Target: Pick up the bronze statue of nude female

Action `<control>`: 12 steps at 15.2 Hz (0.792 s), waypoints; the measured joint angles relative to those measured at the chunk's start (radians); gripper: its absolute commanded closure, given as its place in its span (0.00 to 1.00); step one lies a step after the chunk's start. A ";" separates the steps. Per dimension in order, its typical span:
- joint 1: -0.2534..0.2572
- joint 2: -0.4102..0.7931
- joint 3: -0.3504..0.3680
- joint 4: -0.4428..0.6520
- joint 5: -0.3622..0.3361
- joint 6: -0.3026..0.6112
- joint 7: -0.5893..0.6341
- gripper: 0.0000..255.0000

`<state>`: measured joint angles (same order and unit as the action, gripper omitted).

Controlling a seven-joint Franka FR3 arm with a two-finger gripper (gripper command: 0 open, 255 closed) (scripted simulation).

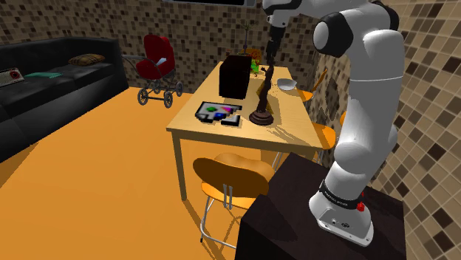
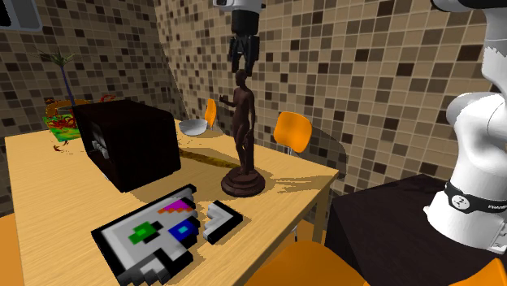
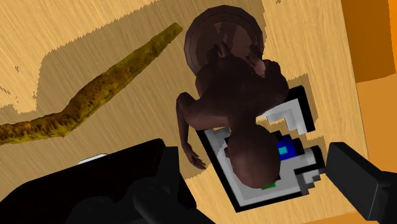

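Note:
The dark brown statue of a standing nude woman (image 2: pixel 243 122) is upright on its round base on the wooden table (image 2: pixel 49 211); it also shows as the statue (image 1: pixel 264 96) near the table's front end. My black gripper (image 2: pixel 243 55) hangs straight above its head, open. In the wrist view the statue (image 3: pixel 253 156) is seen from above, its head between my gripper's (image 3: pixel 261 188) spread fingers (image 3: pixel 159 181), which do not touch it. Nothing is held.
A black box (image 2: pixel 130 142) stands close beside the statue, and a flat white-and-black pixelled board (image 2: pixel 166 231) lies by the table's front edge. A long brown twisted piece (image 3: pixel 95 95) lies behind the statue, near a grey bowl (image 2: pixel 192 127). Orange chairs (image 1: pixel 233 177) ring the table.

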<state>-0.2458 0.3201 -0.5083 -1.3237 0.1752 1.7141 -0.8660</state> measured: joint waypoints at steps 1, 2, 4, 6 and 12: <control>0.001 0.000 0.000 -0.005 0.000 0.005 0.000 1.00; 0.001 0.000 0.000 -0.007 0.000 0.007 0.000 1.00; 0.001 0.000 0.000 -0.009 0.000 0.009 0.000 1.00; 0.002 -0.001 0.000 -0.010 0.000 0.010 0.000 1.00; 0.001 0.000 0.000 -0.004 0.000 0.003 0.001 1.00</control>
<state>-0.2448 0.3203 -0.5079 -1.3276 0.1748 1.7174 -0.8654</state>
